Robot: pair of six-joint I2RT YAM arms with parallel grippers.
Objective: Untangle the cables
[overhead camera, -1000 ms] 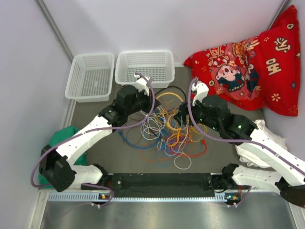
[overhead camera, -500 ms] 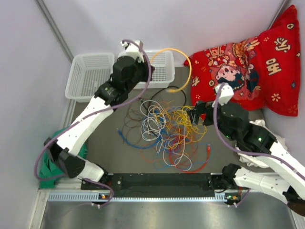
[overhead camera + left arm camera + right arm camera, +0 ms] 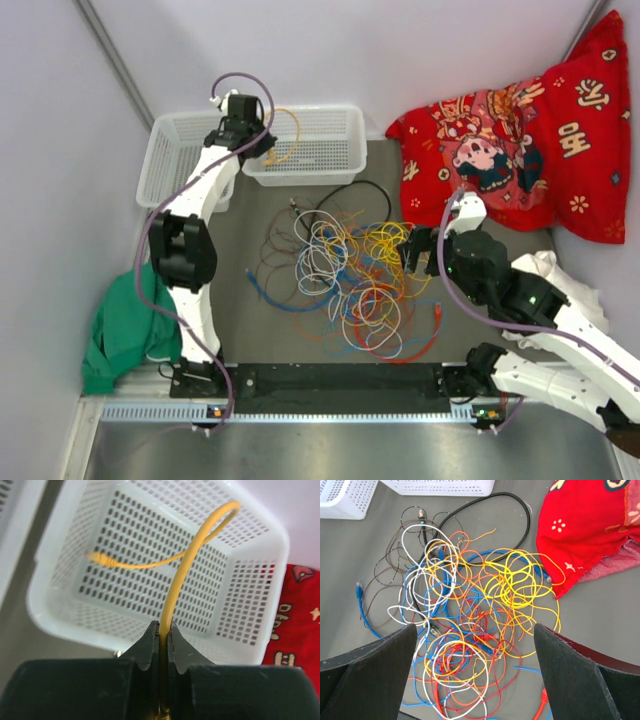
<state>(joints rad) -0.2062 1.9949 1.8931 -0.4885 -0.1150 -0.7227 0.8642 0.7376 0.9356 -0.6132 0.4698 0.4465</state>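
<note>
A heap of tangled cables point(image 3: 345, 275), yellow, orange, red, blue, white and black, lies on the grey mat between the arms. My left gripper point(image 3: 262, 142) reaches over the near-left rim of the right white basket point(image 3: 345, 150). It is shut on one yellow cable point(image 3: 192, 555), which arcs up from my left gripper point(image 3: 163, 629), its plug end hanging over the basket floor point(image 3: 150, 580). My right gripper point(image 3: 415, 250) hovers at the heap's right side. In the right wrist view my right gripper point(image 3: 475, 630) stands open, with the cables point(image 3: 470, 595) below it and nothing between the fingers.
A second white basket point(image 3: 185, 165) stands left of the first. A red printed cushion point(image 3: 520, 130) fills the back right, and a white cloth point(image 3: 545, 275) lies under the right arm. A green cloth point(image 3: 125, 330) sits at the left edge. A black rail point(image 3: 340, 380) runs along the front.
The left arm has pulled the yellow cable out of the heap and carried it back over the right basket. The right gripper has opened and drawn back to the heap's right side.
</note>
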